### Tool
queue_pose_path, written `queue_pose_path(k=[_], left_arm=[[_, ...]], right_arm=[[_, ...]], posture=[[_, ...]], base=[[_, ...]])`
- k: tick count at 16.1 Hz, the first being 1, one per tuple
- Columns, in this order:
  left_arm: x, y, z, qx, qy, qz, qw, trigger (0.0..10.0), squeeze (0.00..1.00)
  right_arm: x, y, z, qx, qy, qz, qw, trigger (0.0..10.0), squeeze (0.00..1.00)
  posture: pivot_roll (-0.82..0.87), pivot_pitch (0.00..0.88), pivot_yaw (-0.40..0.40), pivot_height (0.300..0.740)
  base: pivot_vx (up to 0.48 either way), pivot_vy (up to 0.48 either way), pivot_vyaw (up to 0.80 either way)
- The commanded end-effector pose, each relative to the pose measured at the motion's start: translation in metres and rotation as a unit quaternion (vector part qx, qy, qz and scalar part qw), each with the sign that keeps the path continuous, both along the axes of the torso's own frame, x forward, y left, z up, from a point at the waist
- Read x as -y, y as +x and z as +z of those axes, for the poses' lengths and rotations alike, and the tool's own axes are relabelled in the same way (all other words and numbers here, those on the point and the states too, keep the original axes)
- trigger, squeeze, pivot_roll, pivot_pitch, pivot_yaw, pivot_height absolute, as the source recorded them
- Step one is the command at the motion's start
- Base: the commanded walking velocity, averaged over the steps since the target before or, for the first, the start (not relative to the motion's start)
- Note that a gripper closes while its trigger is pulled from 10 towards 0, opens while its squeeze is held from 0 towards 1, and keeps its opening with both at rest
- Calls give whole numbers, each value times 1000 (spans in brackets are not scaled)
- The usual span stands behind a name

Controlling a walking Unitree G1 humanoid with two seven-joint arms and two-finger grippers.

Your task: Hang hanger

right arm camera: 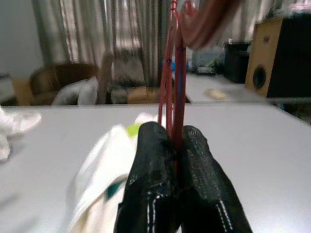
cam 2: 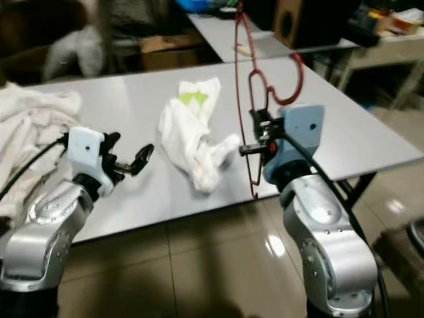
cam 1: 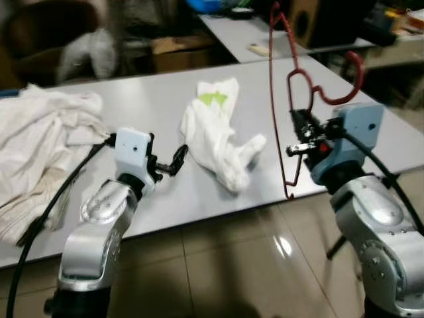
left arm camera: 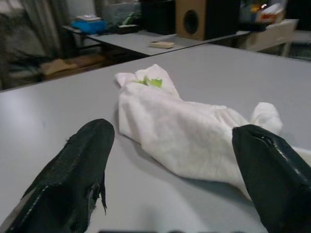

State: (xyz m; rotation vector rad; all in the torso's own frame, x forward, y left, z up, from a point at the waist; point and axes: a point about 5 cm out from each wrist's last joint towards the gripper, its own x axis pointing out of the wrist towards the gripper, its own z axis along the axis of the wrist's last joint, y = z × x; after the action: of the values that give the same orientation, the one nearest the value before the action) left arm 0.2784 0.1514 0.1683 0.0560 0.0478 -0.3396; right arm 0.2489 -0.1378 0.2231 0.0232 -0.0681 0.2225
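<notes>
- Left eye view: a thin red wire hanger (cam 1: 278, 99) is held upright above the near right edge of the grey flat-topped table (cam 1: 146, 106), pinched by the right gripper (cam 1: 301, 136) part-way up its frame, with its hook curving off to the robot's right. A crumpled white garment with a green patch (cam 1: 215, 129) is seen lying on the table, left of the hanger, and a heap of white cloth (cam 1: 40, 139) on the table's far left end.
- Right eye view: the left gripper (cam 2: 129, 162) is seen spread open just above the table's near edge, holding nothing and pointed at the garment.
- Left wrist view: the two black fingers (left arm camera: 73, 170) are seen wide apart, with the white garment lying between and beyond them on the table.
- Right wrist view: the right fingertips (right arm camera: 150, 160) are pressed together on the red wire, which rises straight up from them above the table.
- Handling, as judged: the hanger is taken to be light and stiff yet springy, its thin wire liable to swivel in a pinch. A hold nearer the hook's neck would likely be steadier. No rail is made out.
</notes>
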Motion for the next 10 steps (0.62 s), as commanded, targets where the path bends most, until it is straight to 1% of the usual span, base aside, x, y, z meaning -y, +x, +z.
queue_pose_path(k=[1, 2, 5, 6, 8, 10], left_arm=[[-8, 0, -2, -8, 7, 15, 1000, 10000, 0], [-5, 0, -3, -9, 8, 14, 1000, 10000, 0], [3, 1, -1, -7, 3, 7, 1000, 10000, 0], [1, 3, -1, -5, 10, 10, 1000, 10000, 0], [-5, 3, -4, -8, 16, 22, 1000, 10000, 0], [-12, 3, -3, -7, 17, 35, 999, 10000, 0]], right_arm=[[-8, 0, 3, 5, 1, 17, 1000, 10000, 0], [-11, -2, 1, 5, -12, 22, 1000, 10000, 0], [-11, -2, -6, -4, -26, 28, 999, 10000, 0], [-13, 2, -14, -15, -44, 28, 999, 10000, 0], [-15, 3, -21, -25, -49, 26, 998, 10000, 0], [-20, -3, -31, -53, -41, 60, 996, 10000, 0]], posture=[[-8, 0, 45, 723], [-9, 0, 48, 723], [6, 0, 53, 723], [8, 0, 43, 723], [7, 0, 41, 723], [6, 0, 22, 723]], base=[[0, 349, 0], [0, 352, 0], [0, 349, 0], [0, 349, 0], [0, 352, 0], [0, 349, 0]])
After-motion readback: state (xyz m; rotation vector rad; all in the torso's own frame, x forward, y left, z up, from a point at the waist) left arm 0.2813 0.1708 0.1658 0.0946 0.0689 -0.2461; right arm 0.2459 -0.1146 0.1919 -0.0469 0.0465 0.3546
